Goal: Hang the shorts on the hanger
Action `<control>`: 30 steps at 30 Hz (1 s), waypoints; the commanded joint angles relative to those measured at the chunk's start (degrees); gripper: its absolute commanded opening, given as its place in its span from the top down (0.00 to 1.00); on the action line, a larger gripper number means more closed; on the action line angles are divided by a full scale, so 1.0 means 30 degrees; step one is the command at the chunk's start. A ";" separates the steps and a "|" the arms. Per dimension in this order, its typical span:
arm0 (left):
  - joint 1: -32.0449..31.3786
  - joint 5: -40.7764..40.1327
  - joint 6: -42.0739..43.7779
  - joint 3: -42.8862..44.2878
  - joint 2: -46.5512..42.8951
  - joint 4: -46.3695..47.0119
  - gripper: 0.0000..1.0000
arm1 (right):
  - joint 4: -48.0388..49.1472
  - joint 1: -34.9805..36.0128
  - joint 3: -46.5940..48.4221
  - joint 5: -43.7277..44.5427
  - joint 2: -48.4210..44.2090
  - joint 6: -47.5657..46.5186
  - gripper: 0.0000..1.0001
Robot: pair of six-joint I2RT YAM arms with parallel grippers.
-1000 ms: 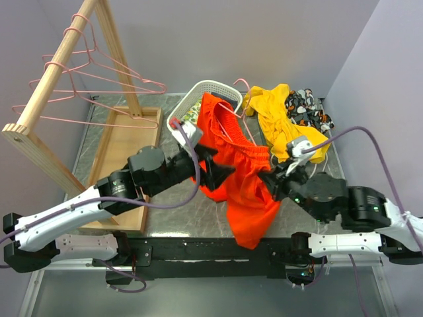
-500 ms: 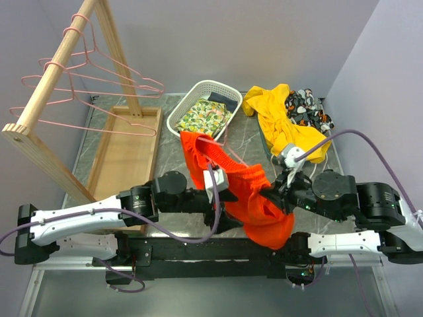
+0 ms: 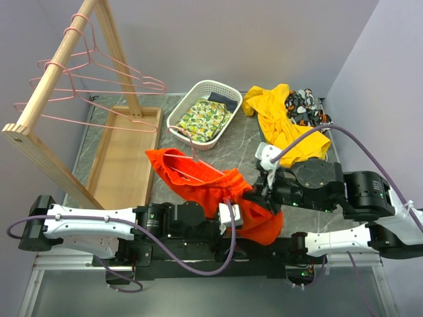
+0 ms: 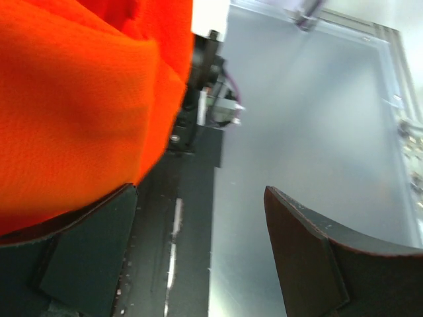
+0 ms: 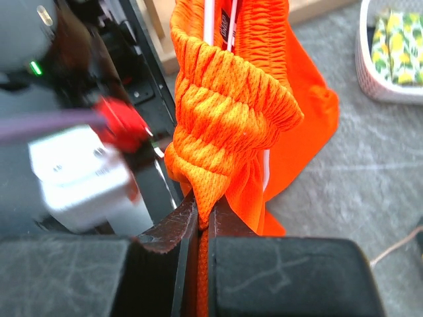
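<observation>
The orange-red shorts (image 3: pixel 198 188) hang bunched over the table's near middle. A pink wire hanger (image 3: pixel 193 158) sits in their top, its hook pointing toward the basket. My right gripper (image 3: pixel 254 195) is shut on the gathered waistband. In the right wrist view the fabric (image 5: pixel 231 112) is pinched between the right gripper's (image 5: pixel 208 221) closed fingers. My left gripper (image 3: pixel 231 228) sits low at the near edge, under the shorts' right part. In the left wrist view the left gripper (image 4: pixel 200 191) is open with nothing between the fingers, and the shorts (image 4: pixel 79 99) fill the upper left.
A wooden rack (image 3: pixel 53 79) with several pink hangers (image 3: pixel 99 82) stands at the left over a wooden tray (image 3: pixel 125 158). A white basket (image 3: pixel 182 109) holds a lemon-print cloth (image 3: pixel 206 117). A yellow garment (image 3: pixel 284 125) and a patterned cloth (image 3: pixel 307 109) lie back right.
The shorts with the hanger have shifted left and toward the near edge. My left gripper has pulled back to the near edge below them. My right gripper has moved left with the waistband.
</observation>
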 commanded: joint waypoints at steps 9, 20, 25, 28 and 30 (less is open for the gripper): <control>0.0083 -0.8315 -0.1913 -0.1464 0.0666 0.1768 0.17 | 0.6022 -0.2167 0.4202 -0.2245 0.4220 -0.2327 1.00; 0.2487 -0.7324 -0.2764 -0.2959 0.1544 0.3937 0.16 | 0.7957 -0.2785 0.7807 -0.3418 0.7795 -0.3352 1.00; 0.2632 -0.7469 -0.2822 -0.2754 0.2102 0.4025 0.16 | 0.8981 -0.3196 0.8455 -0.4443 0.9084 -0.3060 1.00; 0.2721 -0.5487 -0.2182 -0.2987 0.1841 0.4610 0.15 | 0.9481 -0.3225 0.8631 -0.4562 0.9437 -0.3000 1.00; 0.2721 -0.4803 -0.2090 -0.3396 0.1284 0.5110 0.14 | 0.9422 -0.3283 0.8661 -0.4328 0.9468 -0.3059 1.00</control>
